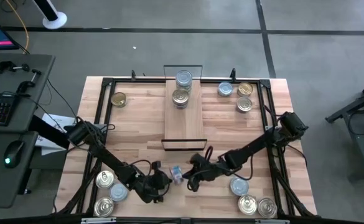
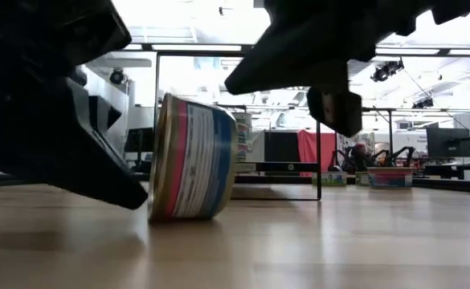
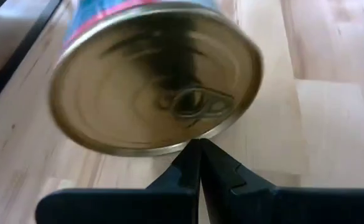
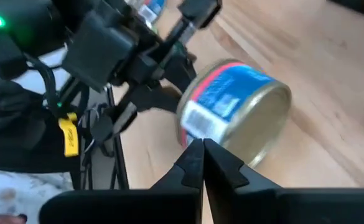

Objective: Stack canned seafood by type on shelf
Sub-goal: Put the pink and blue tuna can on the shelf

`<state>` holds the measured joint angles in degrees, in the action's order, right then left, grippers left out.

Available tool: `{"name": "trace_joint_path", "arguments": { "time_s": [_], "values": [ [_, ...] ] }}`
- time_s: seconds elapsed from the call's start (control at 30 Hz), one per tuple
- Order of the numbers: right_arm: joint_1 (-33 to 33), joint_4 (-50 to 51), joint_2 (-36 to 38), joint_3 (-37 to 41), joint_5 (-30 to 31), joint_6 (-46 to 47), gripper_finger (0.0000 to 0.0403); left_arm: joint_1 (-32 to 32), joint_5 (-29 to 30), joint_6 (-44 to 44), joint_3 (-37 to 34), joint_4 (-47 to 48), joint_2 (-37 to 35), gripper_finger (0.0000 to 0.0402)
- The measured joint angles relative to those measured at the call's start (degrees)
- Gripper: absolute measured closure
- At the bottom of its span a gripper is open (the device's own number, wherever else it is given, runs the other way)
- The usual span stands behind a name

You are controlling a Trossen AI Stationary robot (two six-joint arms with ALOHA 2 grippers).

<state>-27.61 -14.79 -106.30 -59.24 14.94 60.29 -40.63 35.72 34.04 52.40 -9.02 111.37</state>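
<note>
High view: both arms (image 1: pixel 122 169) reach inward, fingers (image 3: pixel 191 163) closed empty, flanking a tipped tin (image 1: pixel 177 173).

Thirteen tins show from above: two on the shelf (image 1: pixel 183 118), one on its edge (image 1: pixel 177 173) between the arms, one at the far left (image 1: pixel 118 99), three far right, three near left, three near right.

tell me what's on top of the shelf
Two tins stand on the shelf near its far end: one blue-topped tin and one silver-topped tin. Whether more tins are stacked beneath them cannot be seen from above.
</note>
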Motion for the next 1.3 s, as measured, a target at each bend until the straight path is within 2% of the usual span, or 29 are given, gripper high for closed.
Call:
{"name": "trace_joint_path", "arguments": {
  "time_s": [0.37,0.57,0.77,0.87,1.0,1.1,1.2,1.3],
  "values": [
    [-1.0,4.6,3.6,0.0,-0.4,-2.1,0.0403,0.3,0.9,-0.1,0.1,-4.3,-0.2,0.0401],
    [-1.6,6.8,3.8,0.1,-0.3,-0.6,0.0403,1.9,2.1,-1.7,0.2,-13.1,2.7,0.0401],
    [-1.8,8.3,3.8,-0.8,0.1,0.0,0.0403,3.3,-2.8,-1.1,0.5,-21.3,6.4,0.0401],
    [-2.2,14.2,3.8,-6.2,0.1,-4.8,0.0403,3.2,-4.6,0.4,0.7,-17.5,5.1,0.0401],
    [-2.3,28.3,3.9,-15.1,0.5,-12.9,0.0403,2.8,-6.1,0.4,0.7,-11.0,1.1,0.0401],
    [-1.6,34.4,3.9,-18.9,2.0,-16.4,0.0402,1.9,-6.7,0.5,0.7,-5.9,-2.2,0.0401],
    [-0.7,37.5,3.9,-21.2,-1.6,-20.5,0.0392,0.3,-6.8,2.1,0.0,-1.4,-5.8,0.0401],
    [0.5,39.3,3.9,-22.4,-5.8,-23.4,0.0354,-1.8,-6.2,6.2,-1.6,2.6,-9.0,0.0401]
  ]
}}
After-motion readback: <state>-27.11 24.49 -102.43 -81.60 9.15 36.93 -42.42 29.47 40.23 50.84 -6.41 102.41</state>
